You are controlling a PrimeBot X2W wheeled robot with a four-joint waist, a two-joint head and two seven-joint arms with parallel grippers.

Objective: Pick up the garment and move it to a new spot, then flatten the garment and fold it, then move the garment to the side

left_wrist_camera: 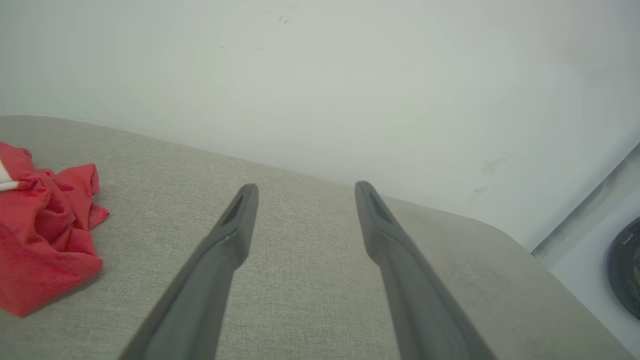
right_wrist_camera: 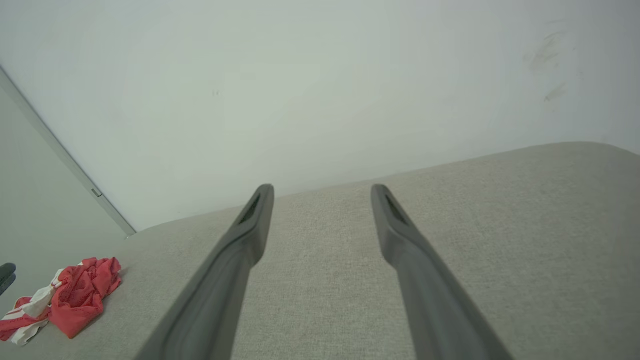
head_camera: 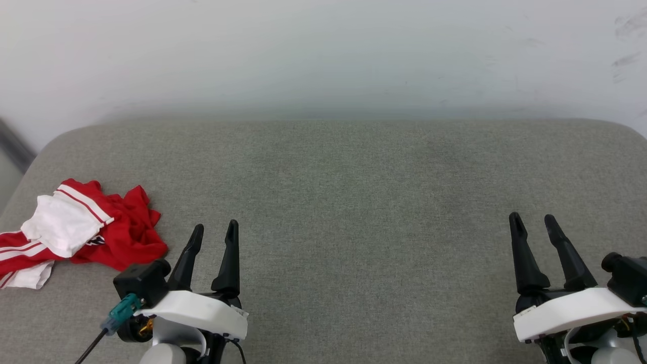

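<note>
Print: a scrap of black lettering edged in white shows among the folds of the garment (head_camera: 124, 232), too crumpled to read.

Nearest, at the left wrist: a teal connector (head_camera: 121, 307) with a dark cable running off the bottom edge of the head view.

The garment lies bunched in a heap on the grey cushion (head_camera: 354, 202), at its left end near the rounded edge. Red body uppermost on the right; a white sleeve (head_camera: 63, 225) with red-and-white striped trim is folded over the left part. Nothing lies on it or over it.

Beyond the cushion stands a pale wall (head_camera: 323, 50), with faint dark scuffs (head_camera: 626, 60) at the upper right. In the left wrist view a dark round object (left_wrist_camera: 626, 270) sits low at the right edge, off the cushion — cannot tell what it is.

Left gripper (head_camera: 216, 226): fingers spread apart, holding nothing, just right of the garment and not touching it.

Right gripper (head_camera: 532, 217): fingers likewise spread, empty — above bare cushion, well apart from the garment.
</note>
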